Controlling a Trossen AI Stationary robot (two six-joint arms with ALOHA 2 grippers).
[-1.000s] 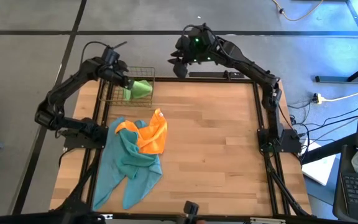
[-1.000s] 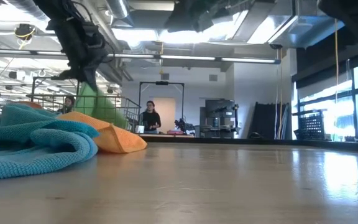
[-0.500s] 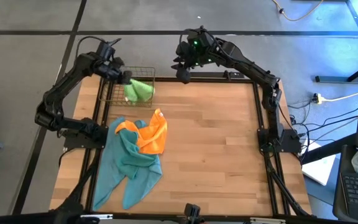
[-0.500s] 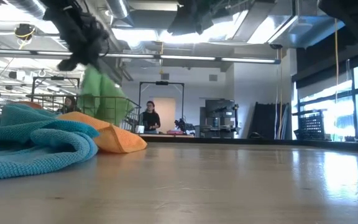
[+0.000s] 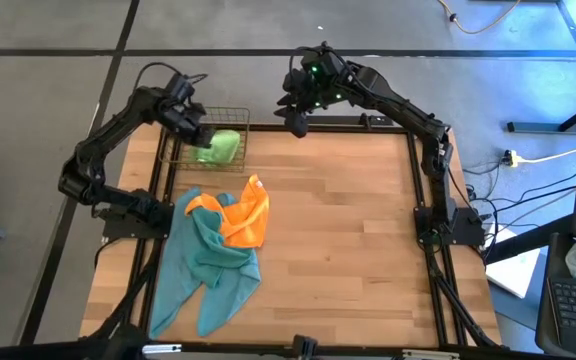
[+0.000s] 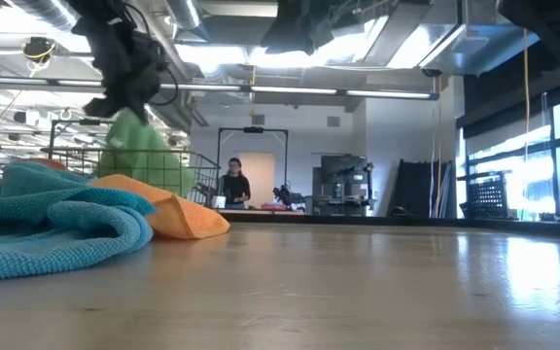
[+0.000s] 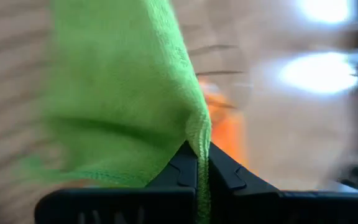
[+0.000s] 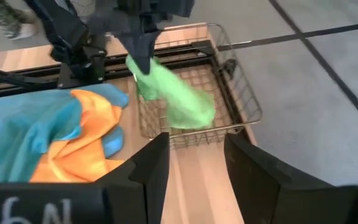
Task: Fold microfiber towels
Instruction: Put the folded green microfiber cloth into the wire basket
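The left gripper has its fingers pressed together on one edge of the green towel, pinching a fold of cloth while the rest hangs limp over the wire basket at the far left corner of the worktop. The towel looks light, soft and floppy: it drapes straight down from the pinch and will not keep any shape by itself, so a grip at a corner or hem seems better than a grip mid-cloth, which would bunch it.

The right gripper hovers beside the basket, off the worktop's far edge, its fingers spread and holding nothing.

On the near side of the basket, the orange towel lies crumpled on top of the teal towels, touching them in one heap. They look just as limp; some of their corners stick out of the folds.
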